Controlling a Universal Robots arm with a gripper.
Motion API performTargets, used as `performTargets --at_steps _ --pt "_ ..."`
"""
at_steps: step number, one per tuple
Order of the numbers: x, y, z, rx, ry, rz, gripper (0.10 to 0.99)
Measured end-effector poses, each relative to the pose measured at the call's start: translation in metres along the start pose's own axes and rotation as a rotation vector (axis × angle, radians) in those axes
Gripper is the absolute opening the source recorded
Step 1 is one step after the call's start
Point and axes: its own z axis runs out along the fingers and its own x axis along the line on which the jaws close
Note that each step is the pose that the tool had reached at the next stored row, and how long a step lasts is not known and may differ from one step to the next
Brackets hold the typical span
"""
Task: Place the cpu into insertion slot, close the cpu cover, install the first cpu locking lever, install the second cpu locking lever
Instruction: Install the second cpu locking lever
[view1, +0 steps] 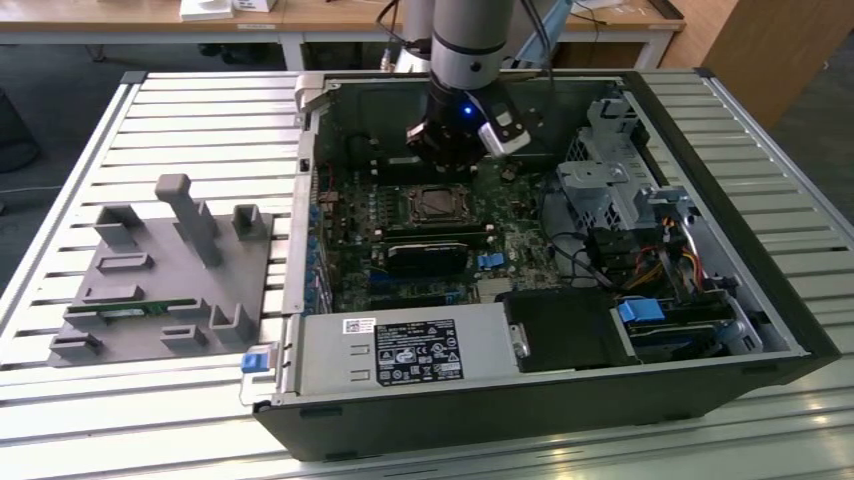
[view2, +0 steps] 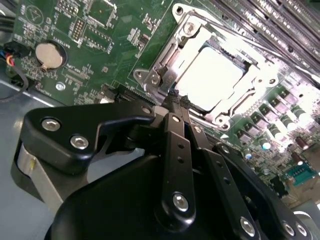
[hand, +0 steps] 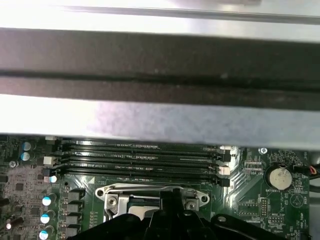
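Note:
The cpu (view2: 210, 75), with its pale silvery top, lies in the insertion slot (view1: 434, 205) on the green board. The cpu cover (view2: 161, 64), a silvery metal frame, lies flat around the chip. My gripper (view2: 177, 101) has its black fingers pressed together, the tips right at the socket's metal rim beside a corner of the cover. Whether a thin lever sits between the tips cannot be told. In the exterior view the gripper (view1: 449, 158) hangs just behind the socket inside the case. The first wrist view shows the socket frame (hand: 117, 196) partly behind the fingers (hand: 170, 202).
Memory slots (hand: 140, 159) run beside the socket, and a coin battery (view2: 49, 55) sits off to one side. A black heatsink-like block (view1: 430, 252) lies in front of the socket. The case wall (view1: 310, 190) stands close. A grey fixture (view1: 167, 270) rests on the exterior view's left.

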Motion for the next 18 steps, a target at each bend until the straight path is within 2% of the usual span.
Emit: performTargets --at_steps 4,8,18 --pt "0.0000 0.0006 -0.0083 0.000 0.0001 0.000 0.106" --pt "0.0001 -0.0020 -0.0086 0.000 0.0000 0.000 0.106" --pt "0.0007 -0.0191 -0.0099 0.000 0.0000 0.000 0.106"
